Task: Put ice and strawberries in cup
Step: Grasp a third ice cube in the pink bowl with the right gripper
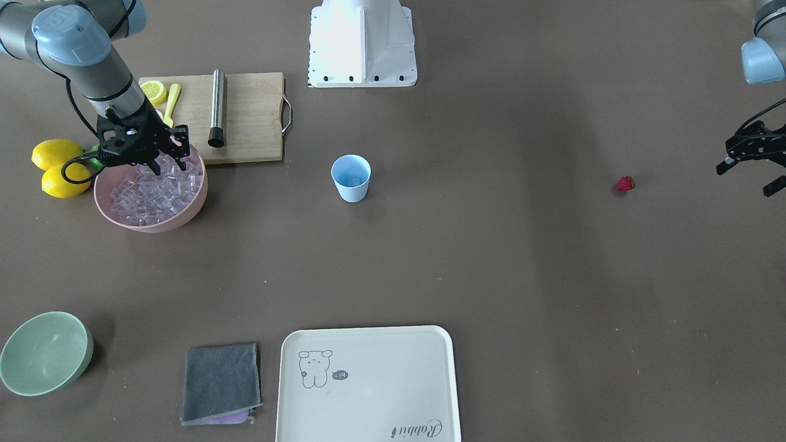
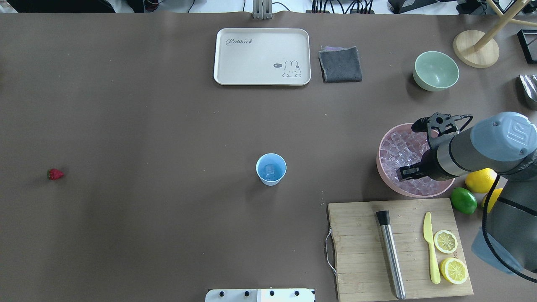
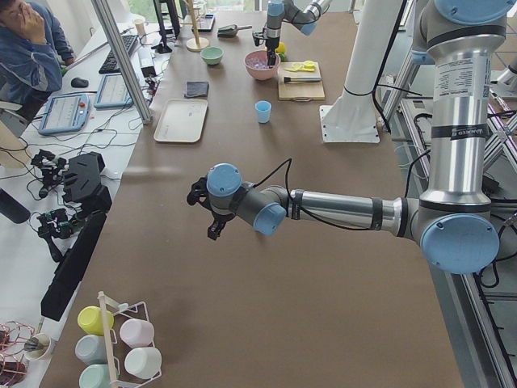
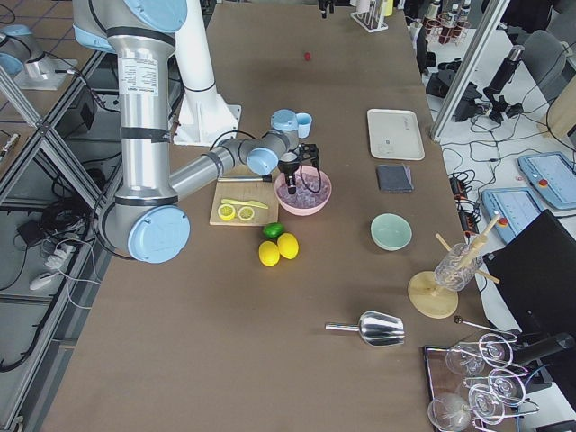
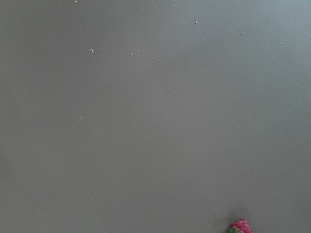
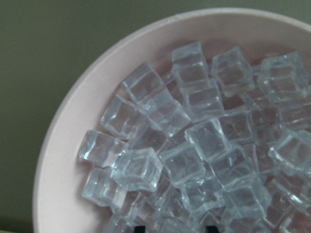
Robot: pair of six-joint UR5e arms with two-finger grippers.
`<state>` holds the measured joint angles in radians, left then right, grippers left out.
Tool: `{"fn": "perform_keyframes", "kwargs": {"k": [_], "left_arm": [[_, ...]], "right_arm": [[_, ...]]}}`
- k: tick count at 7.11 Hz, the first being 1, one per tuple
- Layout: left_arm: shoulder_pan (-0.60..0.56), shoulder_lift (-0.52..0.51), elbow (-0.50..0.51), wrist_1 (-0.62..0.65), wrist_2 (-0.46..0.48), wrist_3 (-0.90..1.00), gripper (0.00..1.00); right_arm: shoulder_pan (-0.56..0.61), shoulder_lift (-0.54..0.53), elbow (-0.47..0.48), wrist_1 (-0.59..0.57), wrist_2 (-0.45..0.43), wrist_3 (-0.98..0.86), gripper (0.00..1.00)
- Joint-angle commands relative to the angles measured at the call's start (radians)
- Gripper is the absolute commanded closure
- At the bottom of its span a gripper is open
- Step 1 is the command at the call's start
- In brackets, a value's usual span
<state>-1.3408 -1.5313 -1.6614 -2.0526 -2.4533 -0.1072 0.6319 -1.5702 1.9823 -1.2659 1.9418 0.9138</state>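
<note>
The light-blue cup [image 1: 351,178] stands upright mid-table and shows one ice cube [image 2: 269,169] inside it. Many more clear ice cubes [image 6: 194,145] fill the pink bowl [image 1: 153,226]. My right gripper [image 1: 167,164] is closing just above that ice, with nothing between its fingertips [image 6: 209,227]. The small red strawberry [image 1: 624,183] lies alone on the table, far from the cup. It also shows at the bottom edge of the left wrist view [image 5: 240,226]. My left gripper [image 1: 749,178] is open and empty, a short way beyond the strawberry.
A wooden cutting board [image 2: 361,251] holds a steel muddler [image 2: 391,253], a yellow knife and lemon slices. Two lemons [image 1: 58,166] and a lime [image 2: 463,200] lie beside the pink bowl. A pale green bowl [image 1: 44,353], grey cloth [image 1: 221,383] and cream tray [image 1: 368,380] line the far side.
</note>
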Motion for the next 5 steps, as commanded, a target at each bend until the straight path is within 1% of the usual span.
{"fn": "perform_keyframes", "kwargs": {"k": [1, 3, 4, 5], "left_arm": [[0.000, -0.004, 0.006, 0.000, -0.001, 0.000, 0.01], [0.000, -0.006, 0.006, 0.000, 0.000, 0.000, 0.01], [0.000, -0.006, 0.006, 0.000, -0.001, 0.000, 0.01], [0.000, -0.006, 0.008, 0.000, -0.001, 0.000, 0.01]], "right_arm": [[-0.006, 0.007, 0.012, -0.035, -0.007, -0.013, 1.00], [0.020, 0.015, 0.010, -0.038, 0.000, -0.035, 1.00], [0.047, 0.016, 0.015, -0.040, 0.021, -0.055, 1.00], [0.092, 0.053, 0.023, -0.082, 0.063, -0.064, 1.00]]}}
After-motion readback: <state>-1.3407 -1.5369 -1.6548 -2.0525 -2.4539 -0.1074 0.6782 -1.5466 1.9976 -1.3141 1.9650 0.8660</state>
